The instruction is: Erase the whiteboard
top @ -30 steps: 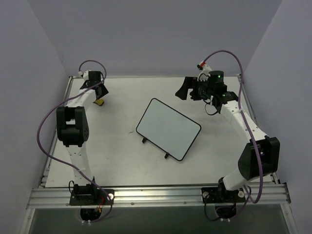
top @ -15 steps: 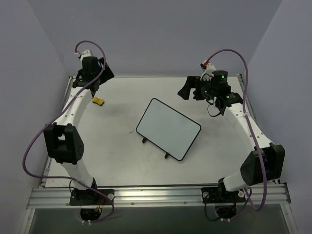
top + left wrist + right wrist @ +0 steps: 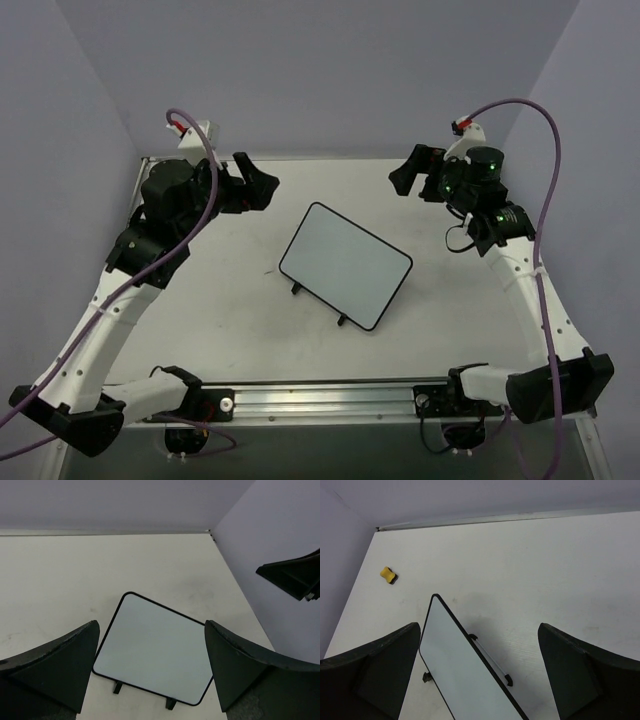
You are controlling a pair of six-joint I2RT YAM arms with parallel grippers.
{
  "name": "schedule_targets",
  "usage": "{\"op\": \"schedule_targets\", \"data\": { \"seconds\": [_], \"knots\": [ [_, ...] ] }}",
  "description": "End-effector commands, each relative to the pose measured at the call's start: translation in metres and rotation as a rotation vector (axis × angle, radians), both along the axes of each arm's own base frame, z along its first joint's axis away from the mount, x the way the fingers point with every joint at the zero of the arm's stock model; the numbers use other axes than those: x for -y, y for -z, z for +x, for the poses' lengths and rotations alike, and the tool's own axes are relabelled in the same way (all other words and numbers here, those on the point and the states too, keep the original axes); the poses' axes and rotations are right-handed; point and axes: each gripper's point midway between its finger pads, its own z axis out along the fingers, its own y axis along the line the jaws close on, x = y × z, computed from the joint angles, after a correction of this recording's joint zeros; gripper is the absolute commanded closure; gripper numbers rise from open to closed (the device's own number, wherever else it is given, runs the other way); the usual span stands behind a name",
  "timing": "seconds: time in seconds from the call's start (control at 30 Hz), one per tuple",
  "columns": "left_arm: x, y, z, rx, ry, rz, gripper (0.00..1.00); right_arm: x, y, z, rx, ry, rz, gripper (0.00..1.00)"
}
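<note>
I see the whiteboard (image 3: 345, 265) near the middle of the desk (image 3: 220, 300), propped on its two black feet, its face blank. Beyond it, my left hand (image 3: 262, 186) hangs at its 10 o'clock and my right hand (image 3: 403, 170) at 1 o'clock, both spread wide and pinching nothing. Farthest off, in the right wrist view, a yellow eraser (image 3: 388, 575) lies at the board's 11 o'clock, well apart.

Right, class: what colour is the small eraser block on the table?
The eraser block is yellow; the right wrist view shows it best.
</note>
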Motion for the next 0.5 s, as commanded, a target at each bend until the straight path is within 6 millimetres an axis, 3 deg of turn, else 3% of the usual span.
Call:
{"op": "schedule_targets", "data": {
  "seconds": [0.0, 0.17, 0.47],
  "knots": [
    [-0.011, 0.035, -0.031, -0.059, 0.066, 0.118, 0.06, 0.02, -0.015, -0.012, 0.058, 0.083, -0.017, 0.0],
    [-0.026, 0.037, -0.047, -0.043, 0.05, 0.146, 0.06, 0.032, -0.017, -0.022, 0.094, 0.128, -0.045, 0.0],
    [-0.041, 0.022, -0.056, 0.003, 0.024, 0.193, 0.06, 0.03, -0.027, -0.032, 0.142, 0.102, -0.039, 0.0]
  ]
}}
